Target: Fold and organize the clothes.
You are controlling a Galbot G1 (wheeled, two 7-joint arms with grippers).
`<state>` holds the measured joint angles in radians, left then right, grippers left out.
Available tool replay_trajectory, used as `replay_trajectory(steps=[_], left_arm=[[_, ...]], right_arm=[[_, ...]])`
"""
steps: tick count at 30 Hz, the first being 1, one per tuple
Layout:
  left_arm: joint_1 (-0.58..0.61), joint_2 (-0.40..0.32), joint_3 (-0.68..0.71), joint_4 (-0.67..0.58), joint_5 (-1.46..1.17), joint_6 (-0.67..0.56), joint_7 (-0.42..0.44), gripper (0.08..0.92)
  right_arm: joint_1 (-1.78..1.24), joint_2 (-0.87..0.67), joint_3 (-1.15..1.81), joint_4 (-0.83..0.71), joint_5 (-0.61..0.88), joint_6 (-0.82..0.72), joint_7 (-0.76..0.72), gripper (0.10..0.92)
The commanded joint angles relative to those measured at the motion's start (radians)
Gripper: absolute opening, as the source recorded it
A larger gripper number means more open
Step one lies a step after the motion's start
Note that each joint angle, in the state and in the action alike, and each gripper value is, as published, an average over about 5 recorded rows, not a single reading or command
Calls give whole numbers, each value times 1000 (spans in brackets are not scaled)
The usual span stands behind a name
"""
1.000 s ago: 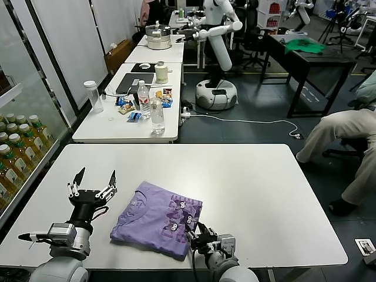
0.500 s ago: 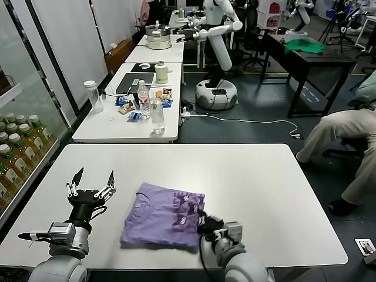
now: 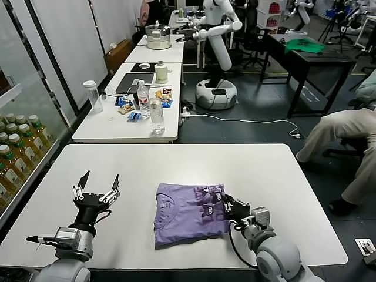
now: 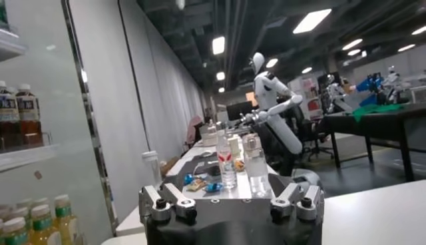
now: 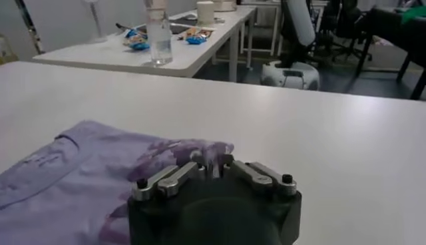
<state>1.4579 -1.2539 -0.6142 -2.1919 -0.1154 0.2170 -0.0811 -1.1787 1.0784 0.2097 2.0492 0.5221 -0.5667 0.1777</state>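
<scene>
Right gripper pinches folded shirt's right edge to position it on the table; left gripper spread, idle left.

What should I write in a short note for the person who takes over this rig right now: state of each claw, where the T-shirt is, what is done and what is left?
Right claw: shut on the right edge of the folded purple T-shirt, low on the white table.
Left claw: open, fingers pointing level forward, holding nothing, above the table's left part, apart from the shirt.
T-shirt: folded into a compact rectangle, print visible, lying near the front middle of the table.
Done: the folding appears complete.
Left: probably release the shirt, tidy the edges if needed and pull the right arm back.
</scene>
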Motion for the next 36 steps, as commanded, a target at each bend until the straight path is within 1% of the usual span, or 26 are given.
replay_trajectory(steps=[1,3,7,10,14,18,21,25,29,32,36], left_arm=[[15,-6,-11,26,12,-99,32,823],[8,-8,-9,37,14,-114,38,823],[-19,-11,-2,77,-8,-173,49,823],[-56,6,-4,138,-56,-235,49,823],[-77,42,-12,174,-63,-230,76,823],[-84,34,-9,178,-61,-235,118,823],[-96,28,-13,190,-68,-249,143,823],[-93,36,-32,194,-73,-253,157,823],[-90,21,-33,197,-73,-253,166,823],[-90,8,-24,203,-68,-252,166,823],[-100,4,-23,223,-46,-255,163,823]], right_arm=[[-20,-46,118,47,-38,79,-47,301],[-4,-42,129,57,-71,103,-34,361],[22,-32,139,58,-195,126,-34,474],[32,-30,158,43,-222,166,-34,560],[44,-37,216,5,-250,197,-41,681],[35,-28,251,-32,-279,236,-51,785],[28,-22,264,-54,-293,261,-58,818],[24,-25,275,-63,-290,271,-63,822],[20,-26,276,-62,-295,270,-63,823],[23,-24,271,-75,-338,267,-61,823],[45,-16,253,-122,-383,303,-63,823]])
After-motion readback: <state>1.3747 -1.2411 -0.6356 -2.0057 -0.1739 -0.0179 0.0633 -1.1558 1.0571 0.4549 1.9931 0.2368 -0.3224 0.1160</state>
